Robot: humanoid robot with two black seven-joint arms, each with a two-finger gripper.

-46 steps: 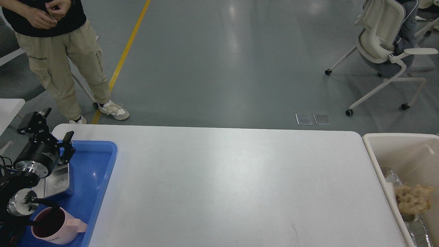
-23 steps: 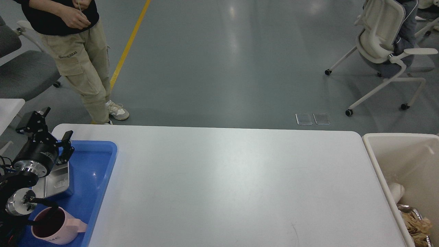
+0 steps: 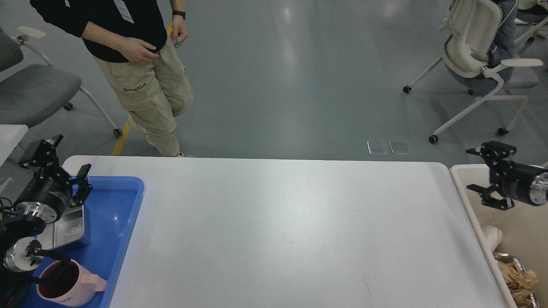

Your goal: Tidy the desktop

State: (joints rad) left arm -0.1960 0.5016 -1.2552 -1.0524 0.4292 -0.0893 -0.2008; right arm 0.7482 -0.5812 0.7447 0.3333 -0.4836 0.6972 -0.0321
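The left gripper (image 3: 58,164) hangs at about nine o'clock in the head view, over the far end of the blue tray (image 3: 124,214), its two fingers spread apart with nothing between them. Just below it in the tray lies a metal dish (image 3: 68,229), partly hidden by the arm, and toward seven o'clock stands a pink mug (image 3: 68,285), handle pointing right.

The right gripper (image 3: 488,175) sits at three o'clock above the cream bin (image 3: 464,188), fingers parted and empty. Deeper in the bin, near five o'clock, lie crumpled brown paper (image 3: 520,280) and a foil container (image 3: 509,261).

Beyond the table a person (image 3: 145,72) in beige trousers stands at eleven o'clock, with a grey chair (image 3: 34,92) at ten o'clock and a white chair (image 3: 475,55) at two o'clock.

Half a second ago the right arm was out of sight; it has now come in over the bin. The person has stepped to the right, nearer the table's far edge. The left arm has hardly shifted.

The desktop (image 3: 291,231) fills the middle of the view, between tray and bin, its long axis running from nine o'clock to three o'clock, the rounded far corners toward twelve.
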